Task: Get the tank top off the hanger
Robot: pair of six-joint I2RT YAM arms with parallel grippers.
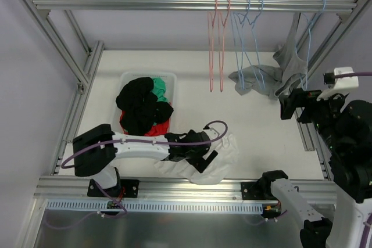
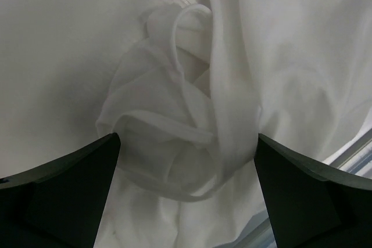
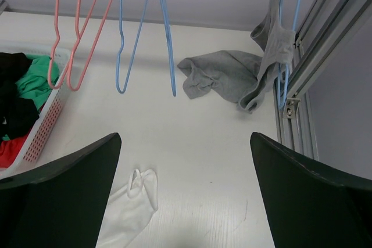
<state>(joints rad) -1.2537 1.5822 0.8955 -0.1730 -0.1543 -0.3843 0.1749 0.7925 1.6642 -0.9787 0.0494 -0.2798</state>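
— White surface (image 1: 261,132); where was the grey cotton tank top (image 1: 256,78)?
— Right of the white plastic basket (image 1: 129,79), one strap on a blue wire hanger (image 3: 297,1), the rest slumped on the surface.
— Hands?
— Right hand (image 3: 185,143) gaped empty. Left hand (image 2: 187,140) was spread wide over crumpled white cloth (image 2: 174,143), just right of the basket.

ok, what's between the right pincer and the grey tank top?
Just bare table, per the right wrist view: nothing sits between the open right pincer and the grey tank top. The white garment lies off to the left.
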